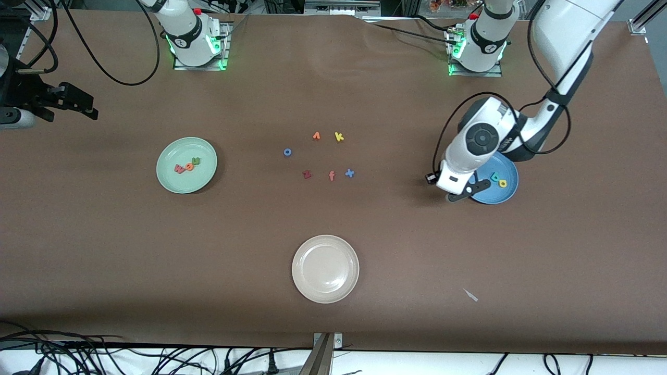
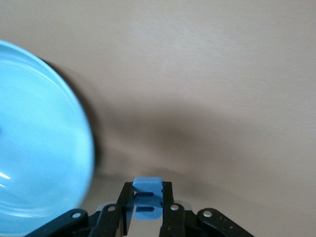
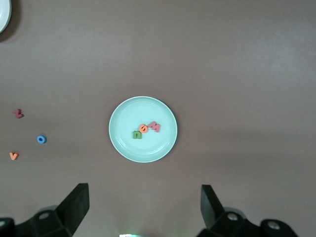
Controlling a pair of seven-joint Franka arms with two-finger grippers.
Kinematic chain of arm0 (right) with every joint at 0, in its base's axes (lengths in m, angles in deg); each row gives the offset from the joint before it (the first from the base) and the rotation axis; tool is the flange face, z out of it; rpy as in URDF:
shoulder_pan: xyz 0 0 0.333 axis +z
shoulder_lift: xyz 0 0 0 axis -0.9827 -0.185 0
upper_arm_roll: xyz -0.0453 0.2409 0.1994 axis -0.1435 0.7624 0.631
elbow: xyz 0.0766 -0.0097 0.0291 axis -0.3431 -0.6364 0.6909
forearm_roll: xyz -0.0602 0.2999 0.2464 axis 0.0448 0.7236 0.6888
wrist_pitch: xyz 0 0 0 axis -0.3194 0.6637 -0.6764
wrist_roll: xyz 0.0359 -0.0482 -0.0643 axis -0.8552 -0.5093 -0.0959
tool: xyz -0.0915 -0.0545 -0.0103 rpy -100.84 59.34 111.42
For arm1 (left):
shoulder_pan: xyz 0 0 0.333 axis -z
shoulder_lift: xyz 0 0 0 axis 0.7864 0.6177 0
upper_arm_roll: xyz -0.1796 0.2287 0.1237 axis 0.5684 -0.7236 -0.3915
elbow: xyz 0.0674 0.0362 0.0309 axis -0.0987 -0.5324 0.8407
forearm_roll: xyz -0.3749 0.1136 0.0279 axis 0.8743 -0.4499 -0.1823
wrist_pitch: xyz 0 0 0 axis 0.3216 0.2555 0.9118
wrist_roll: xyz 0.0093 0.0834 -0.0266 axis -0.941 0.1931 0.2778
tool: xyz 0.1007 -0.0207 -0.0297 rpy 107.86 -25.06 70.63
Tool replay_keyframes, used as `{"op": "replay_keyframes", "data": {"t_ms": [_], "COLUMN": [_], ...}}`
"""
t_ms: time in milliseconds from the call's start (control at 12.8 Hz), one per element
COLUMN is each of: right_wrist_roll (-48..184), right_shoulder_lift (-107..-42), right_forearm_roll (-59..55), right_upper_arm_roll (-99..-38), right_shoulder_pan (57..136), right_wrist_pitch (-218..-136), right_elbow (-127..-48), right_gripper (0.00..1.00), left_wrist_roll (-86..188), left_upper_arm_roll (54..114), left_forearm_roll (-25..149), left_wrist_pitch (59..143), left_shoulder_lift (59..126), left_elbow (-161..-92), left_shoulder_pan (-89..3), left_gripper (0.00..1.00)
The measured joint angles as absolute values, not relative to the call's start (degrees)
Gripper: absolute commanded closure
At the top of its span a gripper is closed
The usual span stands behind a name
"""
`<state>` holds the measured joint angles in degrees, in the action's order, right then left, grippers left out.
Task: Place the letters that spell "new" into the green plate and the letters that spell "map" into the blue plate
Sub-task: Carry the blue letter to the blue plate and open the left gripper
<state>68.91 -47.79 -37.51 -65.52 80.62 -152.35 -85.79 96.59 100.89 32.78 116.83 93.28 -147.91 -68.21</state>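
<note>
Your left wrist view gives you what the front view hides: the left gripper [image 2: 147, 210] has its jaws clamped on the periwinkle-blue m [image 2: 146, 197], with the blue plate [image 2: 39, 148] just beside it and bare bench [image 2: 207, 74] under the letter. From the front, that left gripper [image 1: 467, 191] hangs over the blue plate's [image 1: 508, 192] rim, at the edge toward the right arm's end, and the m itself is blocked by the wrist. In that plate you can see the teal a [image 1: 494, 176] and the yellow p [image 1: 502, 183], close together.

Your right wrist view looks straight down on the green plate [image 3: 121, 138]: the green n [image 3: 137, 134], orange e [image 3: 143, 129] and salmon-red w [image 3: 154, 126] lie in a touching row near its middle. The right gripper [image 3: 143, 207] has its jaws spread wide, holding nothing; it waits high over the bench by that plate. The front view catches only part of that arm at its edge.

Mid-bench, you've got loose letters: a blue o [image 1: 287, 152], an orange one [image 1: 316, 136], the yellow k [image 1: 339, 136], the dark red z [image 1: 307, 174], the orange f [image 1: 331, 176] and the blue x [image 1: 349, 173]. The cream-white plate [image 1: 307, 284] sits nearest the front camera, nothing in it.
</note>
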Motion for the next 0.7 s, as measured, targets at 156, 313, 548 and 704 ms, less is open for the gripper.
{"op": "replay_keyframes", "data": {"t_ms": [156, 313, 548, 704], "right_wrist_roll": [68.9, 68.9, 68.9, 68.9], "right_shoulder_lift": [-47.9, -48.0, -48.0, -48.0], "right_forearm_roll": [-37.5, -37.5, -37.5, -37.5], "right_upper_arm_roll": [-65.6, -65.7, -65.8, -65.8], "right_shoulder_pan": [80.6, 80.6, 80.6, 80.6], "right_wrist_pitch": [-152.3, -152.3, -152.3, -152.3], "right_elbow": [-85.8, -85.8, -85.8, -85.8], "right_gripper": [0.0, 0.0, 0.0, 0.0], "left_wrist_roll": [89.8, 83.6, 75.3, 71.2], "left_upper_arm_roll": [100.9, 100.9, 100.8, 100.6], "left_forearm_roll": [32.8, 32.8, 32.8, 32.8], "left_wrist_pitch": [115.1, 114.5, 113.1, 112.9], "left_shoulder_lift": [93.0, 92.9, 92.9, 92.9], "left_elbow": [-147.9, -147.9, -148.0, -148.1], "left_shoulder_pan": [-70.7, -73.0, -76.4, -77.8], "left_gripper": [0.96, 0.96, 0.96, 0.96]}}
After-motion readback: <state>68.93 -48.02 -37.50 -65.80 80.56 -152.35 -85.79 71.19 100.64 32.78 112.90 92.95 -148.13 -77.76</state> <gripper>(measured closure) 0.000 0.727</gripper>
